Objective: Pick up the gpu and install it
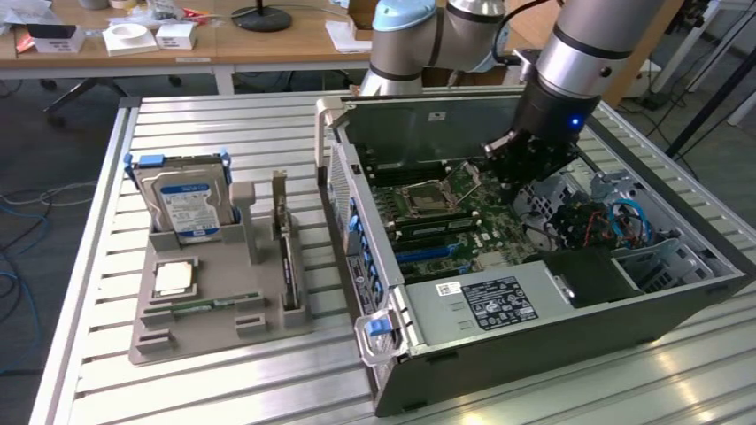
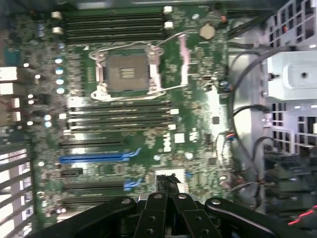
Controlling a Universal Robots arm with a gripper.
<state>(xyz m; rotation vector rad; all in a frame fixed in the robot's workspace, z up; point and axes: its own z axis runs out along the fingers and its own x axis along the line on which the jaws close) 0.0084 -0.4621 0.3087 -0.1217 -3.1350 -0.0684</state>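
Observation:
The gpu [image 1: 285, 252] looks like the thin dark card standing on edge in the right slot of the grey holder [image 1: 201, 336] on the table, at the exterior view's left. My gripper [image 1: 518, 175] hangs inside the open computer case [image 1: 567, 328], above the green motherboard [image 1: 455, 221] and far from the card. Its fingers [image 2: 159, 208] meet in the wrist view, shut with nothing visible between them. Below them lie the CPU socket [image 2: 126, 72], black memory slots and a blue expansion slot [image 2: 94, 158].
The holder also carries a blue-labelled hard drive [image 1: 187, 205] and a small silver chip [image 1: 173, 278]. Cables and a drive cage [image 1: 614, 217] crowd the case on the exterior view's right. The case's side wall [image 1: 354, 239] rises between holder and motherboard. A desk stands behind.

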